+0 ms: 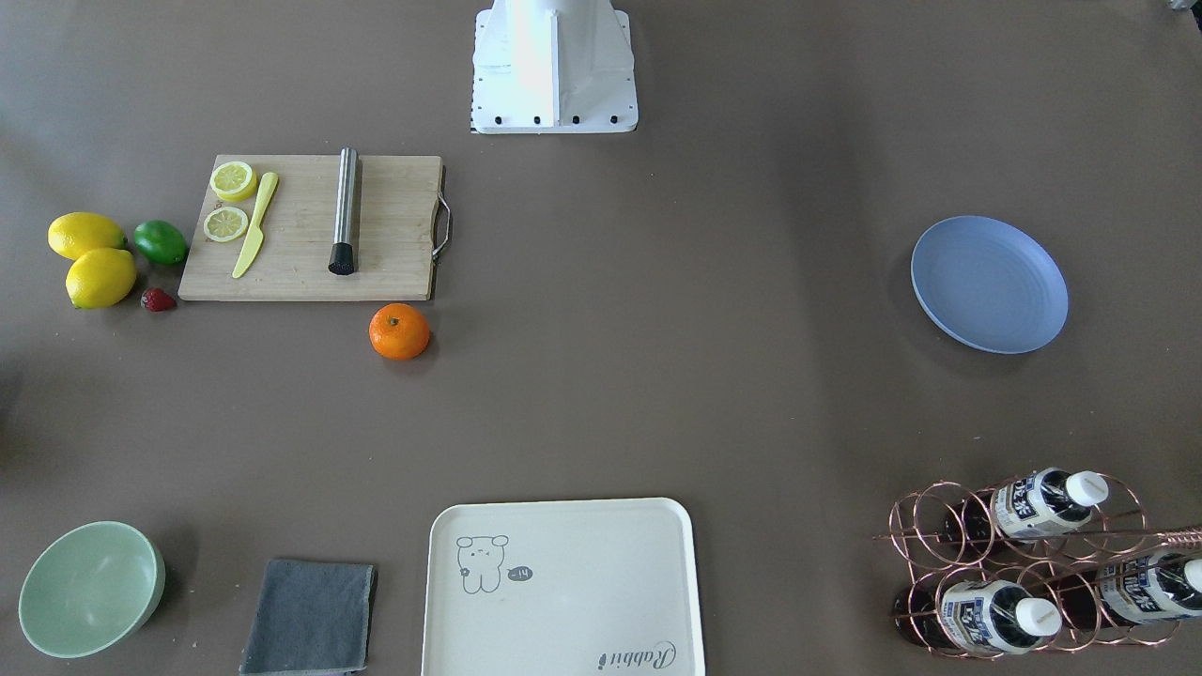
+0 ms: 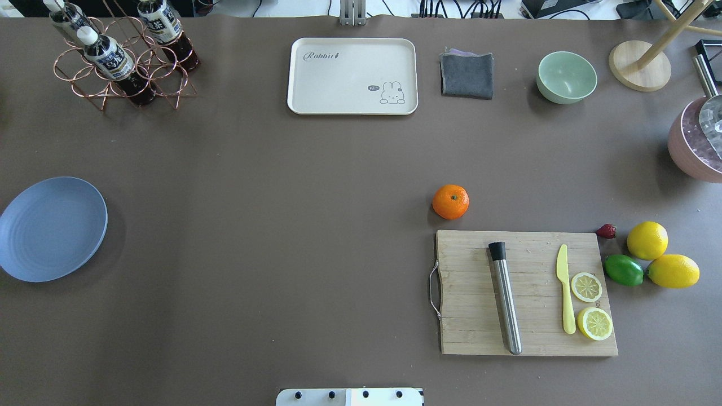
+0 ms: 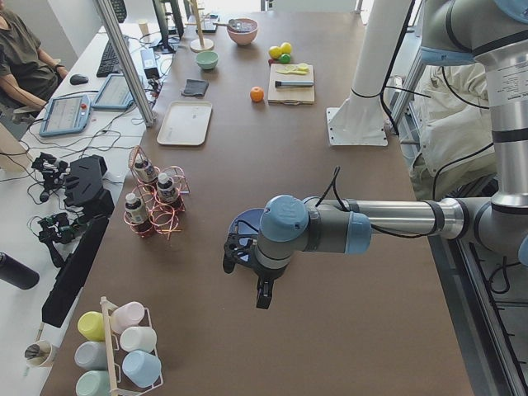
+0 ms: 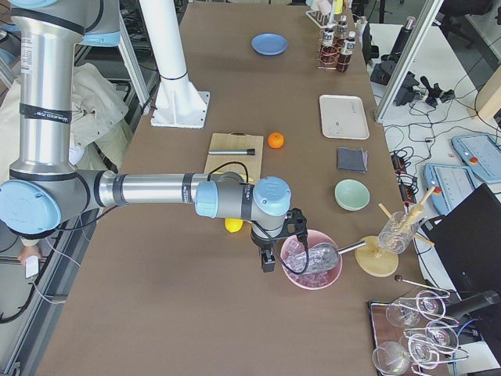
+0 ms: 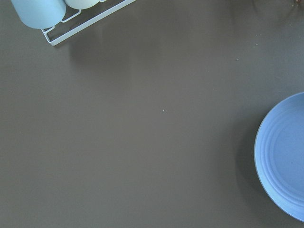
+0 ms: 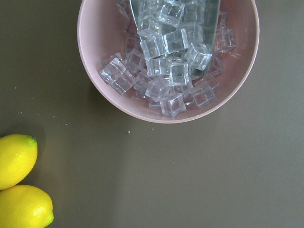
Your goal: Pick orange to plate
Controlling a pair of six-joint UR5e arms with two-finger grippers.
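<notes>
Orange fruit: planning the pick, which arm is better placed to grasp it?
Right, probably: the small round orange fruit lies in the robot's right half, nearer the right pincer than the left pincer by the round blue plate.

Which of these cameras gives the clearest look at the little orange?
The front-facing view: the orange sits large and unblocked, stem dimple showing. The overhead view is nearly equal; both side views show it small; the wrist cameras miss it.
</notes>
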